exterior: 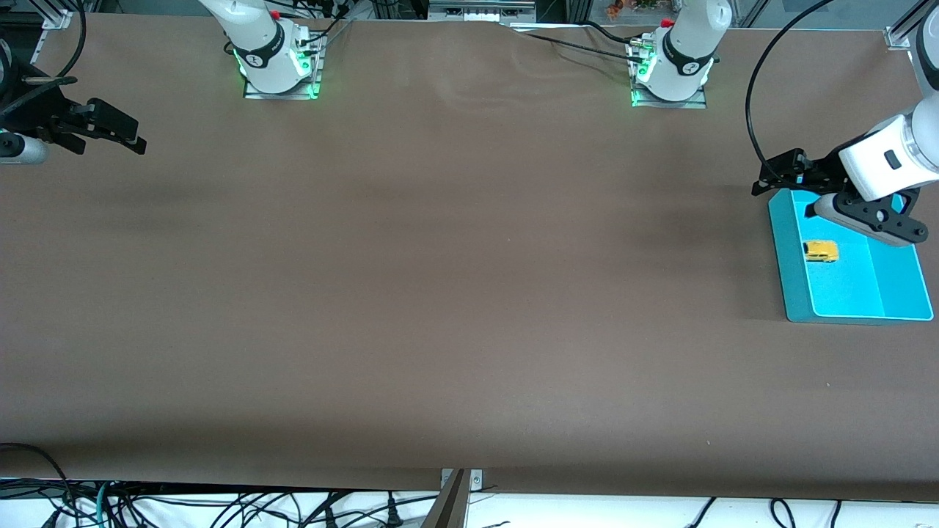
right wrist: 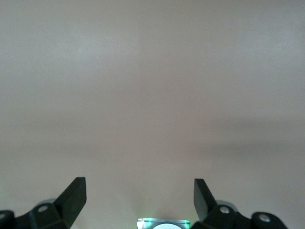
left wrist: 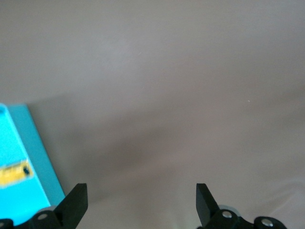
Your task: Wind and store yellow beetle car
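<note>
The yellow beetle car [exterior: 821, 251] lies inside a cyan tray [exterior: 866, 290] at the left arm's end of the table. In the left wrist view the car [left wrist: 14, 174] shows as a yellow blur in the tray [left wrist: 33, 148]. My left gripper [exterior: 763, 185] hangs open over the tray's corner farthest from the front camera, with nothing between its fingers [left wrist: 76, 200]. My right gripper [exterior: 132, 141] waits open over bare table at the right arm's end, its fingers [right wrist: 76, 193] spread wide and empty.
Brown table surface [exterior: 455, 279] stretches between the two arms. The right arm's base [exterior: 275, 59] and the left arm's base [exterior: 671, 70] stand along the table edge farthest from the front camera. Cables hang below the edge nearest that camera.
</note>
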`<state>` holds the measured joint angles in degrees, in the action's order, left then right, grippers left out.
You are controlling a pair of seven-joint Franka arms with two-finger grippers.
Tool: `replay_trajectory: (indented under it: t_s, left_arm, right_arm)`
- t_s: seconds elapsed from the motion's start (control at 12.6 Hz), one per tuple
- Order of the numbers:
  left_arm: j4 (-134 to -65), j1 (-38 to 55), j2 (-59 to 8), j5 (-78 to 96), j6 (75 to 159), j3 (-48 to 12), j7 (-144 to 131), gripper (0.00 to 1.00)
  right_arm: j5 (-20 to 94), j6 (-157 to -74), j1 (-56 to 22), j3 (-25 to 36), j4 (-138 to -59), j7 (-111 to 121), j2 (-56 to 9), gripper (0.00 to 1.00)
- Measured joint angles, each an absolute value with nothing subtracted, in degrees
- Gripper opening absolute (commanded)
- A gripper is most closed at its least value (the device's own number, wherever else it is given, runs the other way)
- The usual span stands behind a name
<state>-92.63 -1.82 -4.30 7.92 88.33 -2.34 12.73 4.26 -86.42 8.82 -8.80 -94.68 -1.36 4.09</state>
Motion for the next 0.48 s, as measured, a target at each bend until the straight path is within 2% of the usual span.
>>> replay_trajectory:
  t_s: [0.48]
  left_arm:
    - [-91.91,-1.22,-3.98,5.87,84.0,-4.22,-5.6,1.0]
  right_arm:
    - [4.28,-86.4,8.83,-8.53,-94.68,-1.32,4.06,1.0]
